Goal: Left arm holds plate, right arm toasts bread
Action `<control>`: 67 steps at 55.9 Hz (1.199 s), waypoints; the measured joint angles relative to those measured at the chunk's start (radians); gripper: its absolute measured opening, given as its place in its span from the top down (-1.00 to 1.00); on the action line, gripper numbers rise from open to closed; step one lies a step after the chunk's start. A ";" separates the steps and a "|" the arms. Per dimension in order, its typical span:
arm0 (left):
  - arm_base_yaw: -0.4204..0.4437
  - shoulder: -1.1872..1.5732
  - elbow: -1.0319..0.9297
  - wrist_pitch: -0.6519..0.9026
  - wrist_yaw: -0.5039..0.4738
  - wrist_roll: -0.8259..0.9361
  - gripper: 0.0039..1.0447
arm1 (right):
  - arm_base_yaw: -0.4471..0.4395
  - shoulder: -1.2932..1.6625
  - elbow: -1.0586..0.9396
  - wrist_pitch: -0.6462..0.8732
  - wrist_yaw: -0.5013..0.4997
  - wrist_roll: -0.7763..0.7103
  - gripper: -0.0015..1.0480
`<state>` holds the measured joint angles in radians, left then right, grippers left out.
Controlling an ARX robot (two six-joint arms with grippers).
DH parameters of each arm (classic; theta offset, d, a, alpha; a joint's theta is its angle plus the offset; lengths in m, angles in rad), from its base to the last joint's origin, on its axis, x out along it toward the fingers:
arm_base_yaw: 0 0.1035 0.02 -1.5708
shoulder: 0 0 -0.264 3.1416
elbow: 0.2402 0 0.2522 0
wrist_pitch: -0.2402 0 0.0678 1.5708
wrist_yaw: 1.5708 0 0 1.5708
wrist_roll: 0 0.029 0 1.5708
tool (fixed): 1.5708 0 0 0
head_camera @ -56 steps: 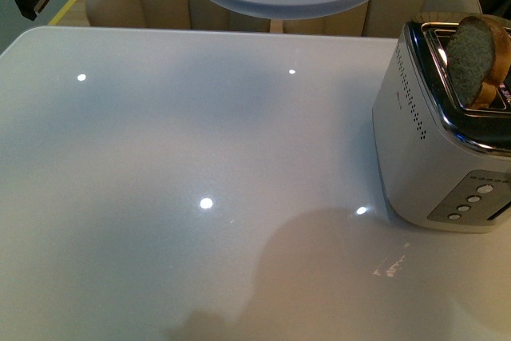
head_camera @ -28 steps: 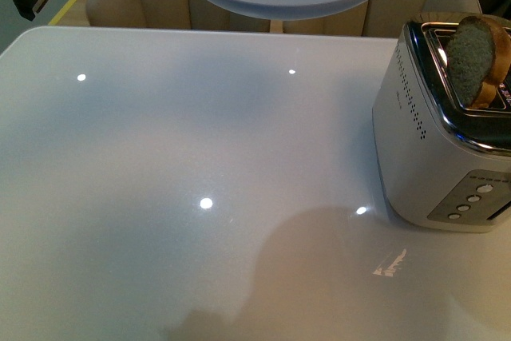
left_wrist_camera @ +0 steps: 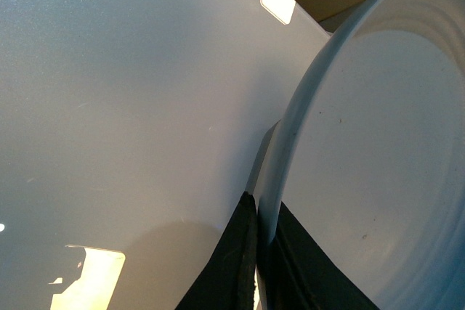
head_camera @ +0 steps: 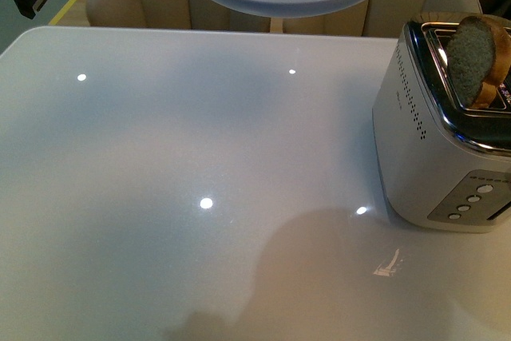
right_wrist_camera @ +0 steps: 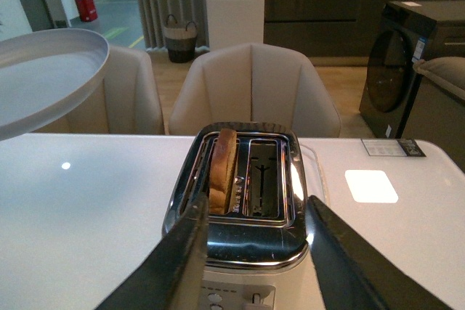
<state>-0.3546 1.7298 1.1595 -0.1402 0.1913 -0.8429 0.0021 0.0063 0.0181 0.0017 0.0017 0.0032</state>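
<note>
Nearest, the right tool (right_wrist_camera: 254, 205) hangs just short of the toaster (head_camera: 431, 141), fingers partly open and empty. The bread (right_wrist_camera: 223, 168) stands raised in the toaster's slot on the plate's side, leaning; the other slot is empty. Only the right wrist view shows both slots, as the front view cuts off part of the toaster's top. Farther off, above the counter (head_camera: 200, 157) and well apart from the toaster, the left tool (left_wrist_camera: 263, 252) pinches the plate (left_wrist_camera: 378, 143) by its rim, a grip seen up close from the left wrist. That edge hold could let the plate sag or slip, and a hard squeeze might crush the bread.
</note>
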 joint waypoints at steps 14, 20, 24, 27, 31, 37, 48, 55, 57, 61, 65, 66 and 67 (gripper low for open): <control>0.000 0.000 0.000 0.000 0.000 0.000 0.95 | 0.000 0.000 0.000 0.000 0.000 0.000 -0.63; 0.008 0.000 -0.038 0.133 0.109 0.007 0.95 | 0.000 0.000 0.000 0.000 0.000 0.000 -0.85; 0.013 -0.001 -0.065 0.270 0.211 0.008 0.95 | 0.000 0.000 0.000 0.000 0.000 0.000 -0.82; 0.013 -0.014 -0.066 0.280 0.229 0.008 0.95 | 0.000 0.000 0.000 0.000 -0.001 0.000 -0.83; 0.032 -0.042 -0.066 0.265 0.233 0.012 0.95 | 0.000 0.000 0.000 0.000 -0.001 0.000 -0.83; 0.083 -0.069 -0.066 0.218 0.247 0.047 0.95 | 0.000 0.000 0.000 0.000 0.000 0.000 -0.83; 0.253 -0.093 -0.092 0.114 0.278 0.196 0.95 | 0.000 -0.001 0.000 0.000 -0.001 0.000 -0.83; 0.393 -0.039 -0.091 0.097 0.331 0.345 0.95 | 0.000 -0.001 0.000 0.000 0.000 0.000 -0.83; 0.421 -0.013 -0.085 0.092 0.332 0.378 0.95 | 0.000 -0.001 0.000 0.000 -0.001 0.000 -0.83; 0.470 0.054 -0.069 0.083 0.323 0.441 0.95 | 0.000 -0.001 0.000 0.000 -0.001 0.000 -0.83; 0.510 0.127 -0.061 0.082 0.306 0.484 0.95 | 0.000 -0.001 0.000 0.000 0.000 0.000 -0.83; 0.521 0.150 -0.060 0.083 0.302 0.499 0.95 | 0.000 -0.001 0.000 0.000 0.000 0.000 -0.83; 0.531 0.174 -0.060 0.085 0.298 0.506 0.95 | 0.000 -0.001 0.000 0.000 0.000 0.000 -0.83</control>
<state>0.1764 1.9041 1.0996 -0.0547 0.4896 -0.3367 0.0021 0.0055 0.0181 0.0017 0.0013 0.0032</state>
